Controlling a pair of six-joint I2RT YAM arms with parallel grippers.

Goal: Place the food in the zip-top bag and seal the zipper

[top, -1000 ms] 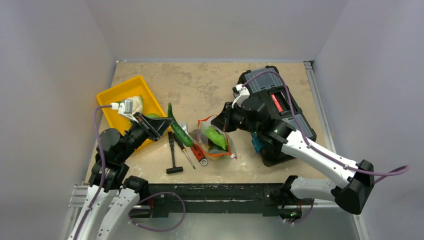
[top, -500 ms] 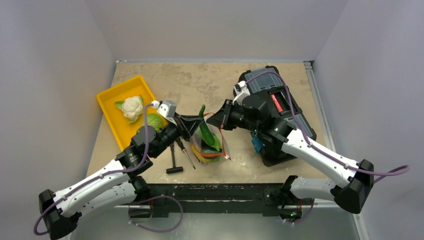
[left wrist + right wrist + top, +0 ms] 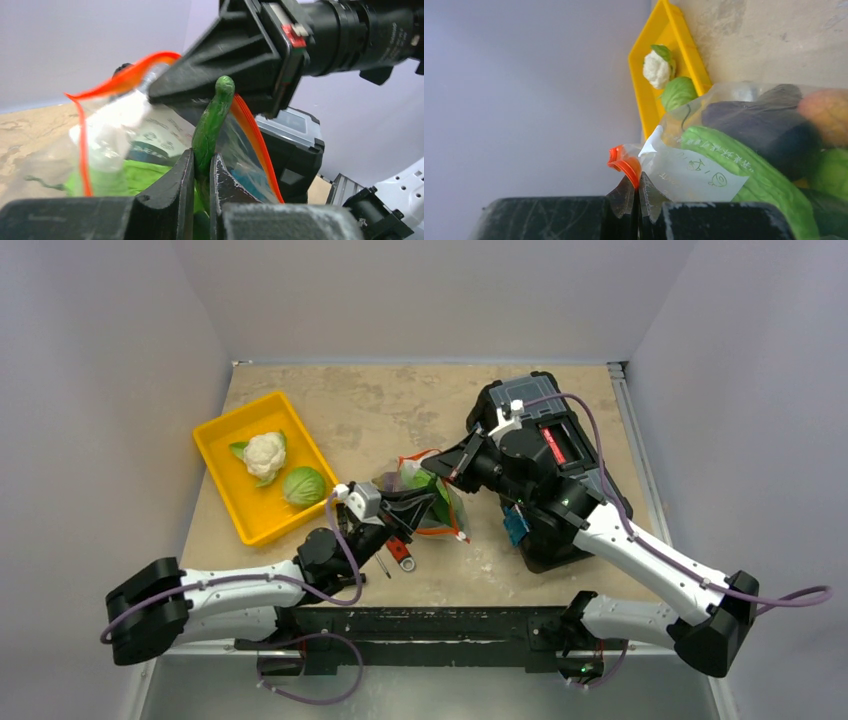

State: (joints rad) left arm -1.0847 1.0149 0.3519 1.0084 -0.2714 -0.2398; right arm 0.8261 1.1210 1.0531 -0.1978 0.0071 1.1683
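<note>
Nearly loaded: the left gripper [image 3: 201, 165] pinches a slim green piece [image 3: 212, 120] between its jaws, at the gaping zip-top bag [image 3: 125, 132] just beyond them. Farther off, the right gripper [image 3: 638, 192] has its jaws pressed together on the zipper [image 3: 624, 165]. The eggplant [image 3: 764, 125] and orange ball [image 3: 829, 110] sit inside, and sealing remains.

A cauliflower [image 3: 264, 454] and cabbage [image 3: 304, 485] sit in the yellow tray [image 3: 240, 512]; right of it lie a red-handled wrench [image 3: 401, 556] and, farther, a black toolbox [image 3: 530, 400].

The tan table [image 3: 380, 405] bears a yellow tray [image 3: 225, 475], a black case [image 3: 590, 455] and a red-handled wrench [image 3: 400, 552].
</note>
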